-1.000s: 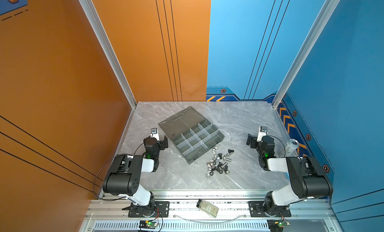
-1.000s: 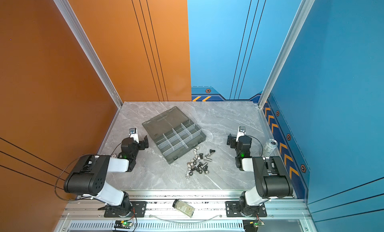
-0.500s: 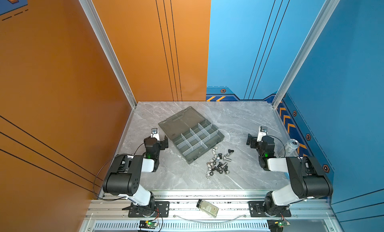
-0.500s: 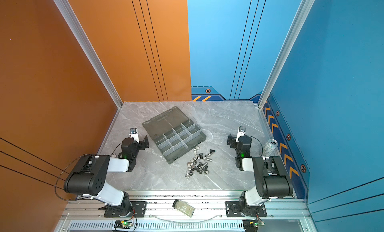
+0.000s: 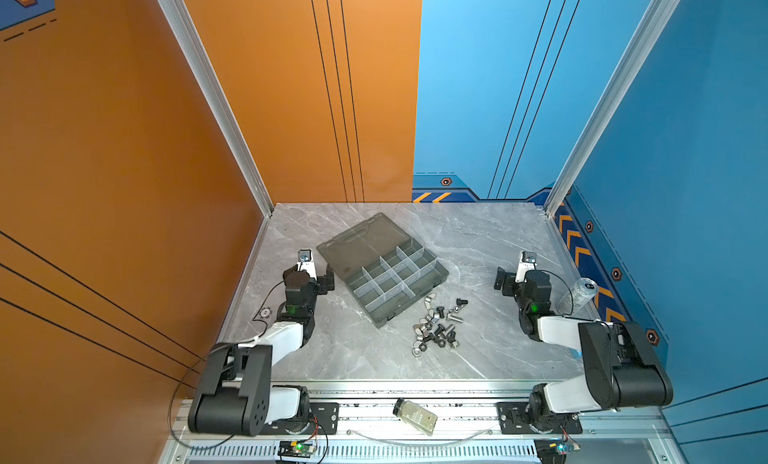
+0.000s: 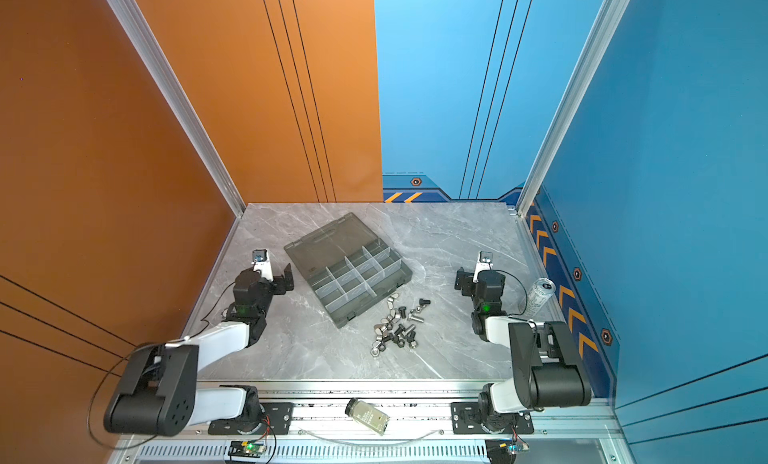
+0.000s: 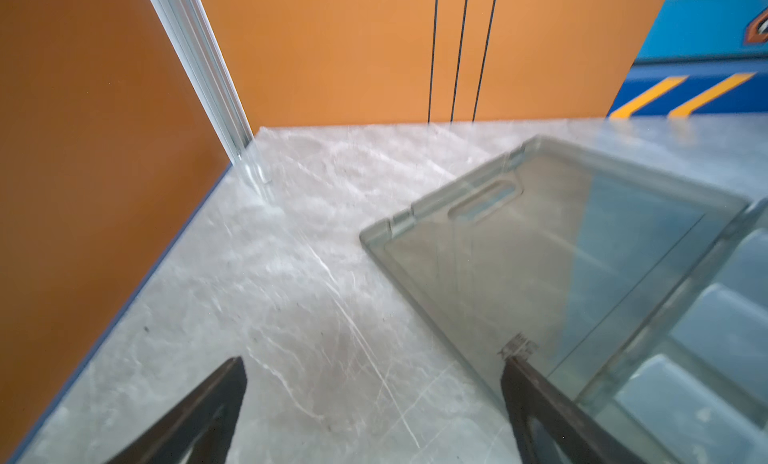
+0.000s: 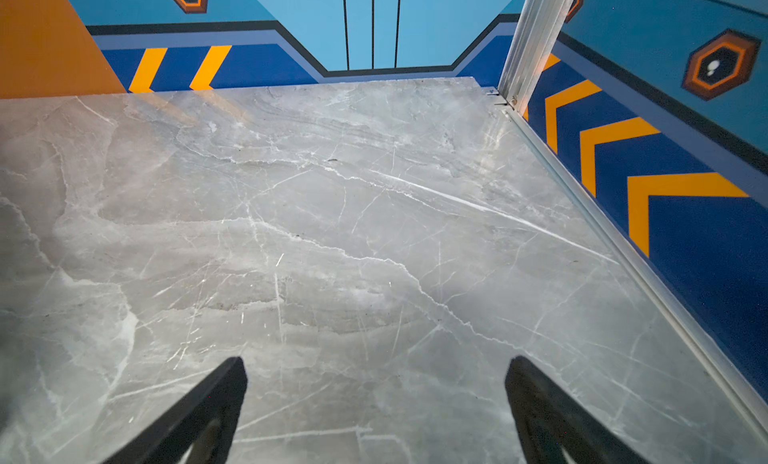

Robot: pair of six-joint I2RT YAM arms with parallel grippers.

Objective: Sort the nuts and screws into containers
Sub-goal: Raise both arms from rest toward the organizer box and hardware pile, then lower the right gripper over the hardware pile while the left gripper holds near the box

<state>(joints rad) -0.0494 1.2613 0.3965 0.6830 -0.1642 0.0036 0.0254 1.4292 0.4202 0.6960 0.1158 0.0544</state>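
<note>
Two hands, both released and empty: left hand (image 7: 374, 360) just beside the lid (image 5: 357, 243); right hand (image 8: 374, 360) over bare counter (image 5: 478, 241), well apart from the hardware; one organiser box (image 5: 395, 316), lid lying open and flat, about nine containers (image 5: 376, 275); screws (image 5: 440, 331) and nuts (image 5: 429, 300) in one loose heap of roughly twenty on the counter, just beside the box's near wall, exact split uncountable; one can (image 5: 577, 293); one bottle (image 5: 415, 416) lying on the front rail.

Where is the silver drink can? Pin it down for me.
In both top views the silver drink can sits at the right edge of the table, close beside the right arm and near the chevron-striped wall.
</note>
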